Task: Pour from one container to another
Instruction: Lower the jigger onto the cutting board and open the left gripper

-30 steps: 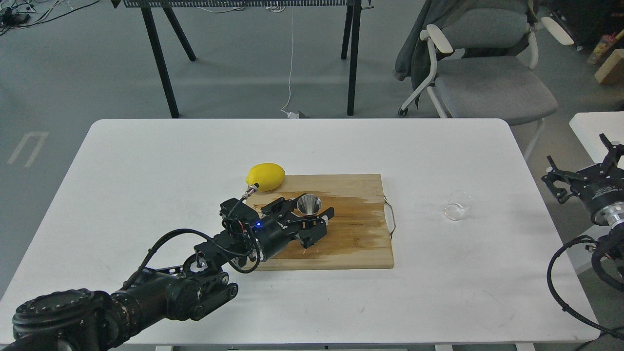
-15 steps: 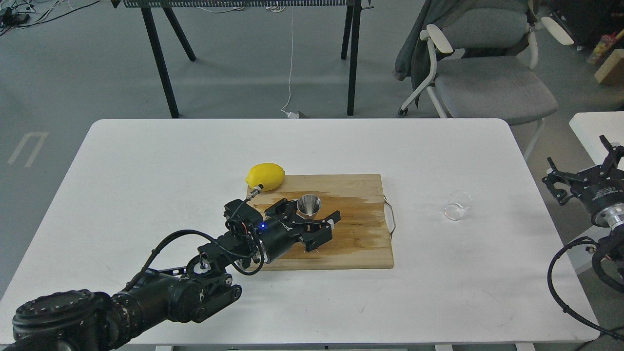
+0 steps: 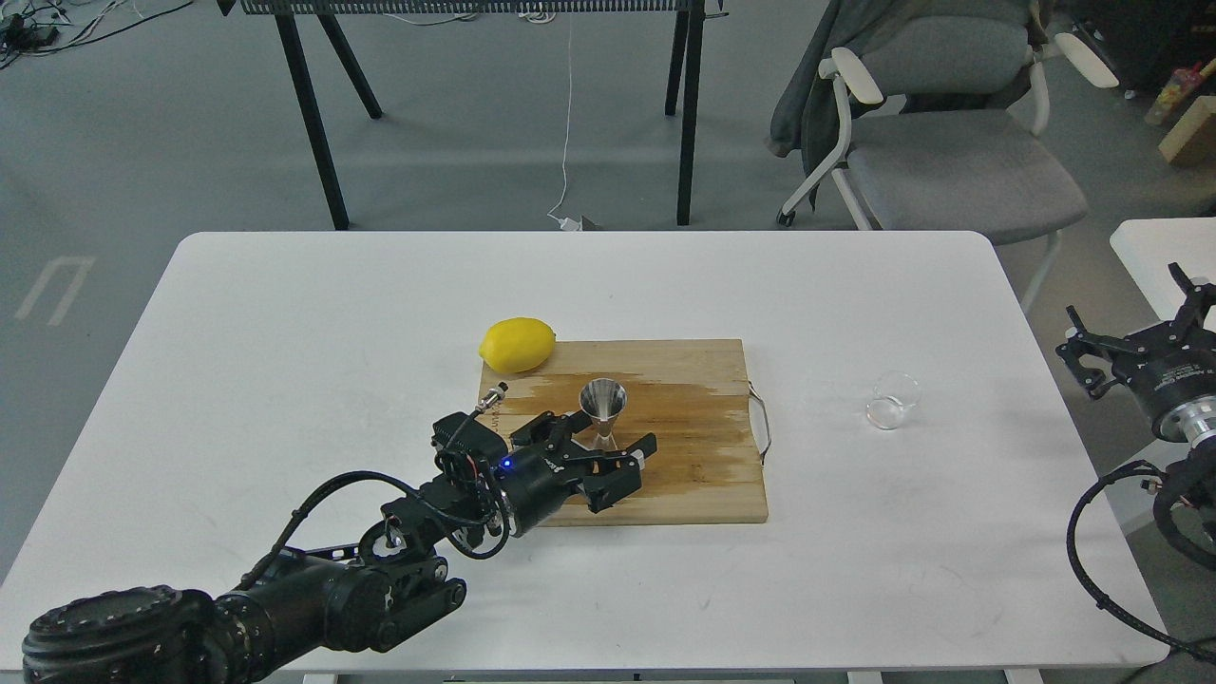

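Note:
The shiny steel jigger (image 3: 603, 407) stands upright on the wooden cutting board (image 3: 698, 475), wide mouth up. My left gripper (image 3: 597, 441) is low over the board right in front of it, open, its fingers spread to either side of the jigger's base without closing on it. The clear glass cup (image 3: 893, 399) sits on the white table far to the right of the board. My right gripper (image 3: 1135, 328) hangs beyond the table's right edge, well clear of the cup, with its fingers spread open and nothing in them.
A yellow lemon (image 3: 517, 344) lies at the board's back left corner. The board has a wire handle (image 3: 760, 420) on its right side and a dark wet patch. A grey chair (image 3: 950, 142) and black table legs (image 3: 313, 114) stand behind the white table (image 3: 285, 332).
My left gripper has drawn back toward me and lower, so the jigger's waist and lower cone now show above it. The jigger, cup and right gripper have stayed put.

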`<act>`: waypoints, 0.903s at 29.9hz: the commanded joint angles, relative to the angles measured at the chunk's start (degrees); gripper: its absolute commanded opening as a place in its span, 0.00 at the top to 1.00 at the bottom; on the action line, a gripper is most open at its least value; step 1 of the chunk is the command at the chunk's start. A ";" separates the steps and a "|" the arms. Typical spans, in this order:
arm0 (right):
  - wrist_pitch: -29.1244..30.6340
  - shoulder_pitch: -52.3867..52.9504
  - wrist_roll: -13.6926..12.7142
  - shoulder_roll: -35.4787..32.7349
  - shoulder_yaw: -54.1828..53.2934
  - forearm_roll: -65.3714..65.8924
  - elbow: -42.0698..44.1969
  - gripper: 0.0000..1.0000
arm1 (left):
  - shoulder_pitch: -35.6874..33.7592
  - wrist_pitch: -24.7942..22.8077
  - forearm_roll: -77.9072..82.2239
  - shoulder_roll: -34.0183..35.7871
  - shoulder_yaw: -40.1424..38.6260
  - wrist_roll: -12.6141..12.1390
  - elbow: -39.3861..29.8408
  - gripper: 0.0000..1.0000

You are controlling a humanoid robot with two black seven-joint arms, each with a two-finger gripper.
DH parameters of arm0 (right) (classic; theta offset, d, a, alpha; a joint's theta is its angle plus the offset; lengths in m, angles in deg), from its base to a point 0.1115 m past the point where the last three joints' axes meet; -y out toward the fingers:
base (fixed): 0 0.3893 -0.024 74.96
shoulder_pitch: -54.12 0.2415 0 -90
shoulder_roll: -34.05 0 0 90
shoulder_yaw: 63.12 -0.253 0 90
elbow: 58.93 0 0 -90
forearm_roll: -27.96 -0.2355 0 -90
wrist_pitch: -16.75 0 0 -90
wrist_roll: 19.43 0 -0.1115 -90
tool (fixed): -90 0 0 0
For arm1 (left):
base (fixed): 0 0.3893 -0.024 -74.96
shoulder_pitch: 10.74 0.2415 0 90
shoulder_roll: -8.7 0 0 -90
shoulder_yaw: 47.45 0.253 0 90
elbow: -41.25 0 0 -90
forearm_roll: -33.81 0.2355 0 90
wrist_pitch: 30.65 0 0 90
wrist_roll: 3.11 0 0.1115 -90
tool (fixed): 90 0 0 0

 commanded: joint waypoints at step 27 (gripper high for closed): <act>0.00 -0.09 0.01 0.01 0.00 0.00 0.00 0.00 | 1.50 0.00 -0.31 4.31 -0.44 0.00 -0.43 0.01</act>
